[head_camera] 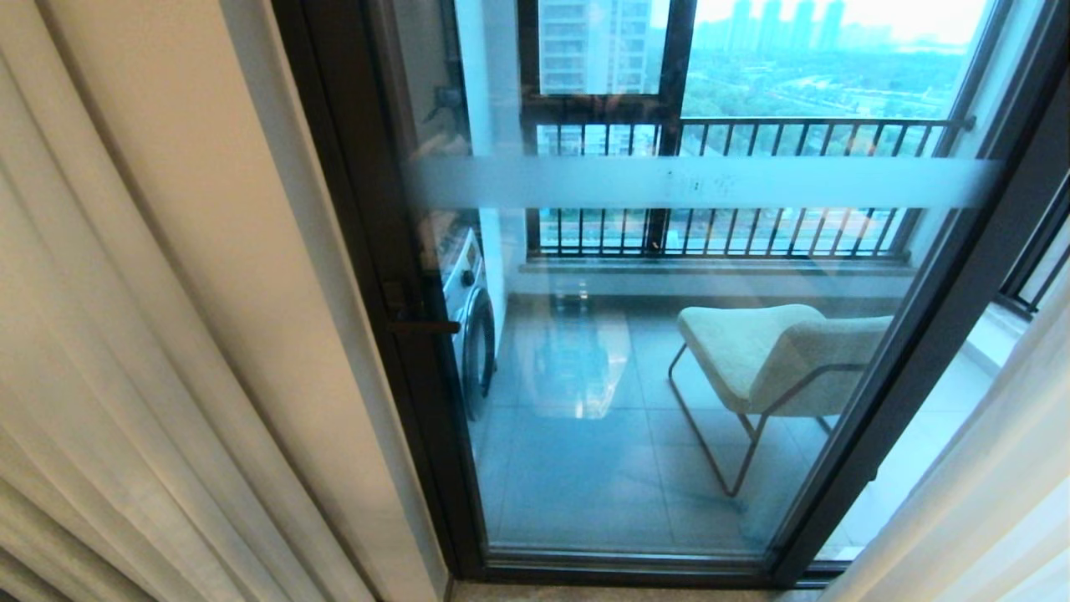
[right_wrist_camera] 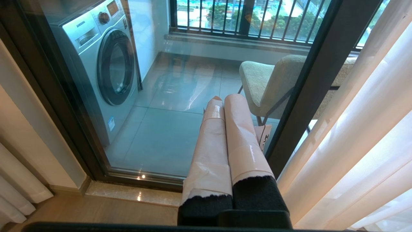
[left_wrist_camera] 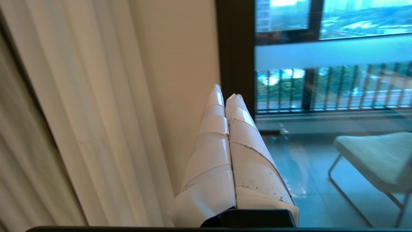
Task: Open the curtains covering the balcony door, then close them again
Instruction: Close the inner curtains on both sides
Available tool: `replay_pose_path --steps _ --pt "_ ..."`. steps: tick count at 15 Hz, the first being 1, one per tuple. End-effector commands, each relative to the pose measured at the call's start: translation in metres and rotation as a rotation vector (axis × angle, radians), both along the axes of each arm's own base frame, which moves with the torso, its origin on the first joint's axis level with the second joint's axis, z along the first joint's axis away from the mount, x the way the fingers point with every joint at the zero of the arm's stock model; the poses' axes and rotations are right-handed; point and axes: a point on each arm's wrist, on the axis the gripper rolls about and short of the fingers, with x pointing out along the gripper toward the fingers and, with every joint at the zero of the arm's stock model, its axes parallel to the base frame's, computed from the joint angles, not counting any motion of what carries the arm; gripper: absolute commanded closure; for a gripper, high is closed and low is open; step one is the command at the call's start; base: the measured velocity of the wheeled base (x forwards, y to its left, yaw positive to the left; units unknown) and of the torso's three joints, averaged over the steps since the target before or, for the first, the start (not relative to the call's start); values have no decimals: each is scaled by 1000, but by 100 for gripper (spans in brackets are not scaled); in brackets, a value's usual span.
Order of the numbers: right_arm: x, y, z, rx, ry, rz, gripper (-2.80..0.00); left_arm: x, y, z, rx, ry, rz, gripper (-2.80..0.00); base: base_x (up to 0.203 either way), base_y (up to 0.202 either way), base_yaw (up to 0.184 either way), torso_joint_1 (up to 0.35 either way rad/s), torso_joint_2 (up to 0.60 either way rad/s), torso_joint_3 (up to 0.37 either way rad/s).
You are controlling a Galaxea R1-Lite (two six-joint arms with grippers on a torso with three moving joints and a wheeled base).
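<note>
Only the head view takes in the whole door [head_camera: 669, 334], bared between curtains [head_camera: 125, 334] bunched at either side, with no gripper in sight; the washer [right_wrist_camera: 103, 64] shows best to the right wrist. The left gripper [left_wrist_camera: 227, 95] is clenched empty, drapes beside it. The right gripper [right_wrist_camera: 223, 98] is clenched empty too, sheers alongside.

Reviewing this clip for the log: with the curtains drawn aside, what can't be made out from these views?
- Curtain tops and rail: cut off by the upper edge in every view; beige curtains, white sheers.
- Balcony door handle: dark, too small against the frame.
- Both arms: outside the head view.
- Left gripper, right gripper: both shut, empty; distance to fabric unclear.
</note>
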Motion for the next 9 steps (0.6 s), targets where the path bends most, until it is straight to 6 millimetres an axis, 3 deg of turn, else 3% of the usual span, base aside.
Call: replay_pose_path --steps 1,6,9 --pt "0 0 0 -1 2 1 0 34 1 26 -7 82 37 0 0 0 0 0 0 0" --pt "0 0 0 -1 2 1 0 99 7 87 -70 34 267 0 0 0 0 0 0 0" --pt "0 0 0 -1 0 1 0 131 27 111 -89 -24 490 0 0 0 0 0 0 0"
